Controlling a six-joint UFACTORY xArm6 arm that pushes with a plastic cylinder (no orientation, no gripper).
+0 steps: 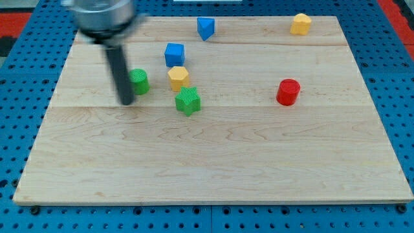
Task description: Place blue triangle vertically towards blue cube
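The blue triangle point(206, 28) lies near the view's top edge of the wooden board, a little left of centre. The blue cube point(174, 54) sits below it and to its left, a short gap apart. My tip point(127, 102) is at the view's left part of the board, down and left of the blue cube, right beside a green cylinder point(139, 81). The rod looks blurred. The tip is far from the blue triangle.
A yellow hexagonal block point(178, 77) sits just below the blue cube, with a green star block point(188, 100) below that. A red cylinder point(288, 92) stands right of centre. Another yellow block point(300, 24) sits at the top right. The board point(213, 175) lies on blue pegboard.
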